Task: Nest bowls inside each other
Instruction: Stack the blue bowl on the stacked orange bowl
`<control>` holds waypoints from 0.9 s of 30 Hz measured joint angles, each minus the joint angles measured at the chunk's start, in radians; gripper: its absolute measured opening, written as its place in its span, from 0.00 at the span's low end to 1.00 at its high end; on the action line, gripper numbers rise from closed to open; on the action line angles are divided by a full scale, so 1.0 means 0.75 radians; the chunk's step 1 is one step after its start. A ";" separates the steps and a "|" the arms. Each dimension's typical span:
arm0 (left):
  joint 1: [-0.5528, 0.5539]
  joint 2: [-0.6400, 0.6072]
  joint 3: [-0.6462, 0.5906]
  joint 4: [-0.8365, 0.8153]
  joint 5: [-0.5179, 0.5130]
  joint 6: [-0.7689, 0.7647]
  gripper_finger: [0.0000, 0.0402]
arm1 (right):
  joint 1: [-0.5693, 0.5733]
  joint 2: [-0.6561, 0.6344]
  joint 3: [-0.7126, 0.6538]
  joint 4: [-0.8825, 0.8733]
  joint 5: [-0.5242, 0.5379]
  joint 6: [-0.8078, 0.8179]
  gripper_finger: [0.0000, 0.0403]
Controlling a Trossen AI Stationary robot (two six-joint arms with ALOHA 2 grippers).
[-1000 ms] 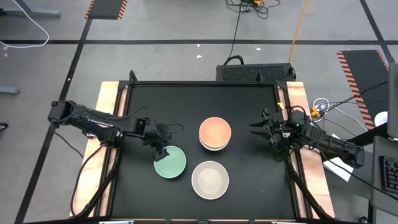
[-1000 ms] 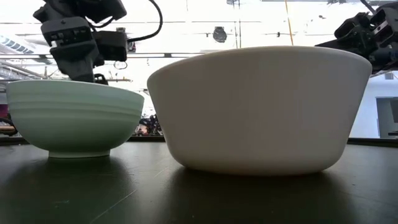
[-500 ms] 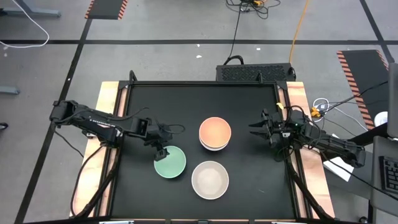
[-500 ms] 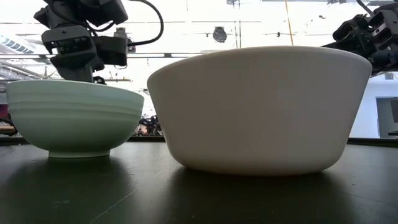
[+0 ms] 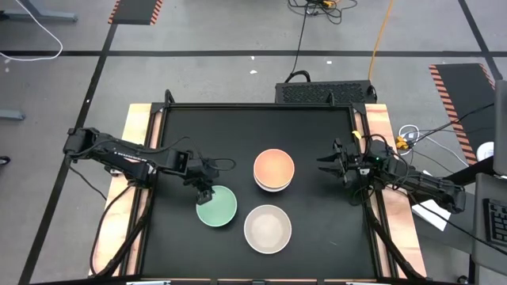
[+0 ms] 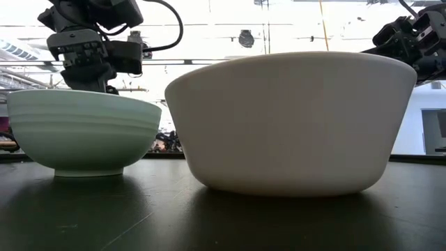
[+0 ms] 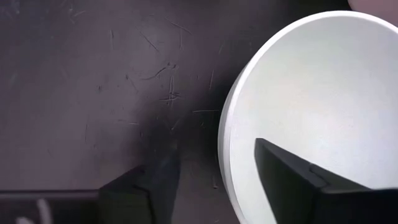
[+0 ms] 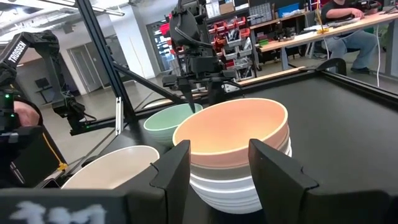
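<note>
The mint green bowl (image 5: 218, 207) stands on its foot near the table's left front. My left gripper (image 5: 205, 192) is open over its far-left rim. In the left wrist view one finger (image 7: 292, 180) is over the inside of the bowl (image 7: 311, 93). The other finger (image 7: 146, 190) is outside it, over the table. The salmon-orange bowl (image 5: 274, 166) tops a stack at mid-table, with white rims (image 8: 230, 186) showing below it. The cream-beige bowl (image 5: 268, 228) sits alone at the near edge. My right gripper (image 5: 321, 165) hovers open to the right of the stack.
The black tabletop (image 5: 238, 134) is bare toward its far side. Raised wooden rails (image 5: 139, 134) border it on the left and right. In the low view the cream-beige bowl (image 6: 289, 122) and the mint bowl (image 6: 80, 129) fill the foreground. A person sits at a bench (image 8: 348, 25) far behind.
My left gripper has shifted slightly toward the table's middle, over the mint bowl's rim, staying open. The bowls and my right gripper have kept still.
</note>
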State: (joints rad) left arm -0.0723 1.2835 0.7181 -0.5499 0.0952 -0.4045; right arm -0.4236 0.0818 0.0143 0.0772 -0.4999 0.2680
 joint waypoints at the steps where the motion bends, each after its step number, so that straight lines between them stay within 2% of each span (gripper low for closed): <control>1: 0.000 0.000 0.000 0.000 0.000 0.003 0.48 | 0.000 0.000 0.000 0.000 0.000 0.000 0.39; 8: 0.000 0.000 0.000 -0.002 0.001 0.043 0.31 | 0.000 0.000 0.000 0.000 0.000 0.001 0.39; 17: 0.000 -0.001 0.000 -0.004 0.008 0.099 0.03 | 0.000 0.000 0.000 0.000 0.000 0.001 0.39; 27: 0.000 -0.001 -0.002 -0.007 0.012 0.095 0.02 | 0.000 0.000 0.000 0.000 0.000 0.001 0.39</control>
State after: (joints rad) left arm -0.0726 1.2831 0.7170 -0.5552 0.1043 -0.3336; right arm -0.4233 0.0818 0.0143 0.0769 -0.4999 0.2684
